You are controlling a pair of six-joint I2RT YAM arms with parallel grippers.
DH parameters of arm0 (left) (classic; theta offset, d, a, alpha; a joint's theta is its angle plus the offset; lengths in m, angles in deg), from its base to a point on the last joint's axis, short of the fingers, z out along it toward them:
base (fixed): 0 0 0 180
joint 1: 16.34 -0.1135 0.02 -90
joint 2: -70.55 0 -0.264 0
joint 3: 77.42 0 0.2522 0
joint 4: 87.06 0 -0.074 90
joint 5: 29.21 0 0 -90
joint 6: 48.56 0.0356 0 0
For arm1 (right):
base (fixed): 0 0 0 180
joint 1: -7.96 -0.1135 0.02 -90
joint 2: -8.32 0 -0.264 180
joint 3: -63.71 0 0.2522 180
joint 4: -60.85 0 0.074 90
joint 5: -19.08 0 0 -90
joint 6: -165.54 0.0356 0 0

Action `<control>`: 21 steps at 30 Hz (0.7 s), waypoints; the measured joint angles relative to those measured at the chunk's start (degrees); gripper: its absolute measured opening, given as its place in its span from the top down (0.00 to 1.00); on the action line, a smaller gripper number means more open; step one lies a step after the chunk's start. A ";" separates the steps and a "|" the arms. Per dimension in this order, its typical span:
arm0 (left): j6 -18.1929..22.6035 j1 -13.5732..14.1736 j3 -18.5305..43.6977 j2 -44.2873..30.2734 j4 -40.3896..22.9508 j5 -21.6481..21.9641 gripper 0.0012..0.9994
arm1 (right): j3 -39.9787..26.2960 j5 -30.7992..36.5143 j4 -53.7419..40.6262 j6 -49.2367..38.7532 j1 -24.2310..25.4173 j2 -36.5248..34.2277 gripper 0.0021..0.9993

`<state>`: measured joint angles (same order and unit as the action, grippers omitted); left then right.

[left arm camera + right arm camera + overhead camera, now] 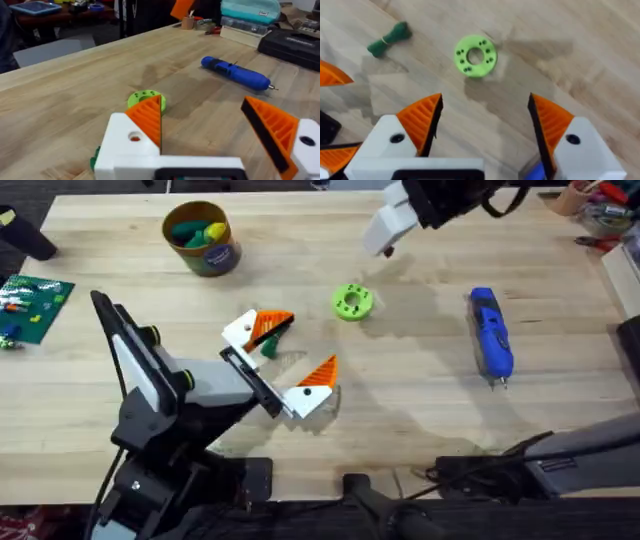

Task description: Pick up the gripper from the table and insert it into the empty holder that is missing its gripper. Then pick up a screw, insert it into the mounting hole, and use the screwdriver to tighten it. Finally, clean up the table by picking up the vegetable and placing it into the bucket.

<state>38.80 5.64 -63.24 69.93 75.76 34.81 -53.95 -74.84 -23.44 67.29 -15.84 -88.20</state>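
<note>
Gripper (268, 327): orange wedge on a white base, at one end of the black crossbar of the holder (252, 377), at the tip of the left arm. Whether fully seated, cannot tell. Round hole in its white base, seen in the left wrist view with an orange tint and no dark dot. Opposite it on the same crossbar, the matching orange finger (318, 375) with a black dot in its base. Together forming the left gripper (202, 107), jaws wide apart, nothing between them but bare table (420, 410).

Just beside the wedge, partly under it in the overhead view, the small green vegetable (268, 348), flat on the wood. Farther out, a green ring (351, 301) with small holes, lying flat.

Right gripper (485, 107): high over the far side of the table, jaws wide, holding nothing, looking down on the green ring.

Over on the right side, well apart from both grippers, the blue screwdriver (491, 335), lying on its side. At the far left, the bucket (203, 238), upright, green and yellow pieces inside.
</note>
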 joint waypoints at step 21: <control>0.00 0.00 0.00 0.00 0.00 0.02 0.01 | -0.04 2.18 0.12 -0.11 -4.48 -2.61 0.01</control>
<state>38.80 5.64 -63.24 69.93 75.76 34.83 -53.99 -72.66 -23.32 67.18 -20.32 -90.81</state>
